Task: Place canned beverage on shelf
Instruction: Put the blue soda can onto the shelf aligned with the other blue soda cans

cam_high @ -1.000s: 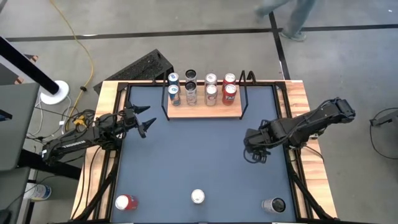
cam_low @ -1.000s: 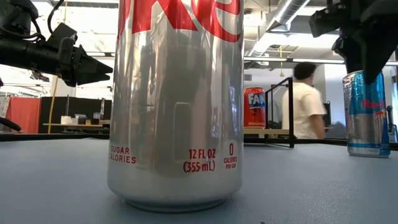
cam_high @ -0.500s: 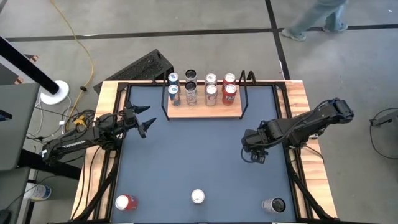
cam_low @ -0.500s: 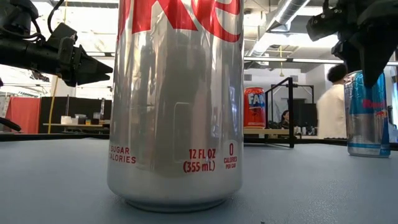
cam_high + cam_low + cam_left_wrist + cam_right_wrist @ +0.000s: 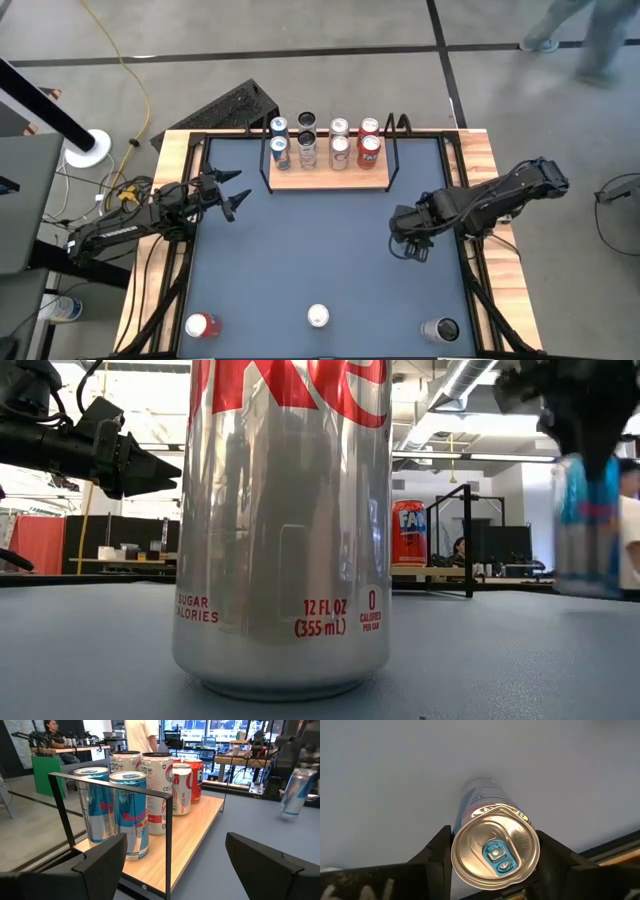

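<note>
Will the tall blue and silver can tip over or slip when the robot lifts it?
The slim blue-and-silver can is tall and narrow, so it would probably tip easily if bumped. Its smooth shiny metal looks slippery, so it might slide in the right end effector, whose fingers flank its top. It looks blurred and tilted, so it may swing.

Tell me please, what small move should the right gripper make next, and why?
Probably lift. The right gripper has its fingers at both sides of the blue can, which in the low view looks blurred and just off the table. The shelf has free board.
</note>
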You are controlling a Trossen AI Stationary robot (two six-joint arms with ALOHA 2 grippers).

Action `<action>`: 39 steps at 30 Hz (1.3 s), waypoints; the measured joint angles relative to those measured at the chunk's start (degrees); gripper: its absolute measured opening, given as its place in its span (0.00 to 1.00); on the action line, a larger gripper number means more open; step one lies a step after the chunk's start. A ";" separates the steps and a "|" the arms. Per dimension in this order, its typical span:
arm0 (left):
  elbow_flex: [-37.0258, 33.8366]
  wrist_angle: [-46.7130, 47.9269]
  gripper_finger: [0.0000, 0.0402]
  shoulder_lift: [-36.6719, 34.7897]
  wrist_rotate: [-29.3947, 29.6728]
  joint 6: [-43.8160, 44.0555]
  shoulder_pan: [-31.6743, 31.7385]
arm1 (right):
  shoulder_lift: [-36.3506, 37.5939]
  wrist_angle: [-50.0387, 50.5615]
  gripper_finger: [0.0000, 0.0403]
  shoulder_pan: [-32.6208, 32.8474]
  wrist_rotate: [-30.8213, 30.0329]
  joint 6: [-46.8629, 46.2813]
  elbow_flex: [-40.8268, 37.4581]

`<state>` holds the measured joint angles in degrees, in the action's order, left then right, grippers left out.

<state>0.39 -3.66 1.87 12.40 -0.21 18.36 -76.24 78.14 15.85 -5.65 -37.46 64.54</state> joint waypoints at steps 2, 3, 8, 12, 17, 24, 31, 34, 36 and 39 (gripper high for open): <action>0.01 0.00 0.81 0.00 -0.02 0.01 0.00 | 0.03 0.01 0.47 -0.70 -0.02 0.01 2.55; 0.00 0.00 0.81 0.00 -0.02 0.01 0.00 | 0.01 -0.01 0.48 -1.30 0.02 -0.01 3.87; 0.01 0.02 0.81 0.00 0.00 0.00 0.01 | -1.60 -0.61 0.48 -6.26 -0.16 3.66 11.81; 0.01 0.02 0.81 0.00 -0.01 0.02 -0.01 | -7.04 -0.65 0.48 -11.51 -0.68 10.94 20.21; -0.01 0.02 0.81 0.00 0.00 0.00 0.01 | -18.00 -0.54 0.48 -17.72 -0.58 21.29 32.65; 0.01 0.00 0.81 0.00 0.00 0.02 0.00 | -33.70 -0.41 0.48 -25.23 1.87 35.03 51.16; 0.00 0.02 0.81 0.00 0.00 0.01 0.00 | -47.26 0.53 0.48 -30.34 4.05 42.23 67.11; 0.01 0.02 0.81 0.00 0.00 0.02 -0.02 | -50.52 1.15 0.48 -31.33 4.04 44.41 70.41; 0.01 0.00 0.81 0.00 -0.02 0.00 0.01 | -50.58 0.82 0.48 -31.92 4.06 45.78 69.01; 0.01 0.00 0.81 0.00 -0.02 0.00 -0.01 | -51.27 2.38 0.49 -32.96 4.01 45.96 69.38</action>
<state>0.40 -3.66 1.87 12.38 -0.21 18.36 -127.51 80.52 -17.10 -1.64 8.49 133.92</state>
